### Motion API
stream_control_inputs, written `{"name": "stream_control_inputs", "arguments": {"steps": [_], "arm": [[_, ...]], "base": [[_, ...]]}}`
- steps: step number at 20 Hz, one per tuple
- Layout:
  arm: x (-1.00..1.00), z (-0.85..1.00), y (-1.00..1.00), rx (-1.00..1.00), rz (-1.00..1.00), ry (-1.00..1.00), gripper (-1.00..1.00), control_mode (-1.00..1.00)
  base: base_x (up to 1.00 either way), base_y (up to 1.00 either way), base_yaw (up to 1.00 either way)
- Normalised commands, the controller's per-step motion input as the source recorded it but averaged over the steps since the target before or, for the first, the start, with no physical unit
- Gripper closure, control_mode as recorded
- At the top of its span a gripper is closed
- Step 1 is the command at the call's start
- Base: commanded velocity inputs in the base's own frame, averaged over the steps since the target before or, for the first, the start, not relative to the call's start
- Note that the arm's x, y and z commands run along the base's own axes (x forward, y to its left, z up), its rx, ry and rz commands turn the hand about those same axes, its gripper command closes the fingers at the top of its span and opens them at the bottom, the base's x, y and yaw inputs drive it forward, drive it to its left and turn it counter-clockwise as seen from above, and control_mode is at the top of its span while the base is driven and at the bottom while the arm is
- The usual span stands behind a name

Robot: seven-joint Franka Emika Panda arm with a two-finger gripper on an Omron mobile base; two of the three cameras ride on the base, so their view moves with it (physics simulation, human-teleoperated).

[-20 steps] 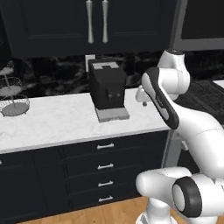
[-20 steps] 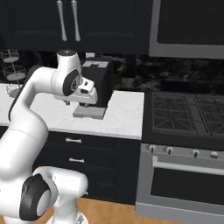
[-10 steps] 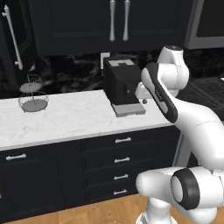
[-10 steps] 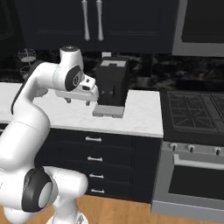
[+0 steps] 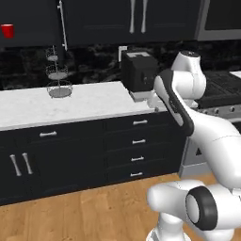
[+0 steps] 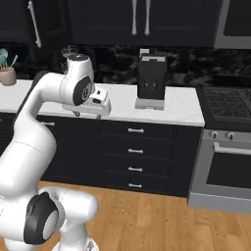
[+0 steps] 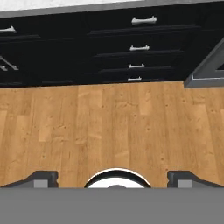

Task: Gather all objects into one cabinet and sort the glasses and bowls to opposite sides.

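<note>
Overhead, pincer (image 7: 112, 177) spread wide, empty, aimed at wooden plank floor (image 7: 109, 127).
Small red cylindrical cup (image 5: 7, 31) at upper left, above white marble counter (image 5: 84, 101).

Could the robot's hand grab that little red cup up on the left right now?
Probably not yet. The small red cup sits high at the far left, above the counter, while the hand hangs open out in front of the drawers, facing the floor.

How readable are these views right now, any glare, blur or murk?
Left base view: sharp, but dark cabinets swallow detail; the red cup stands out. Right base view: even light, white counter bright, no glare. Hand view: crisp wood floor, drawer fronts murky.
</note>
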Motion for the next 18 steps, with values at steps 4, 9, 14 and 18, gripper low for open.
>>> {"name": "stream_control_inputs", "arguments": {"steps": [4, 9, 14, 18], "arm": [[0.00, 0.00, 0.00, 0.00, 0.00, 0.00, -1.00, 1.00], [0.00, 0.00, 0.00, 0.00, 0.00, 0.00, -1.00, 1.00], [0.00, 0.00, 0.00, 0.00, 0.00, 0.00, -1.00, 1.00], [0.00, 0.00, 0.00, 0.00, 0.00, 0.00, -1.00, 1.00]], "base": [[-0.21, 1.00, 0.00], [0.00, 1.00, 0.00], [0.00, 1.00, 0.00], [0.01, 1.00, 0.00]]}}
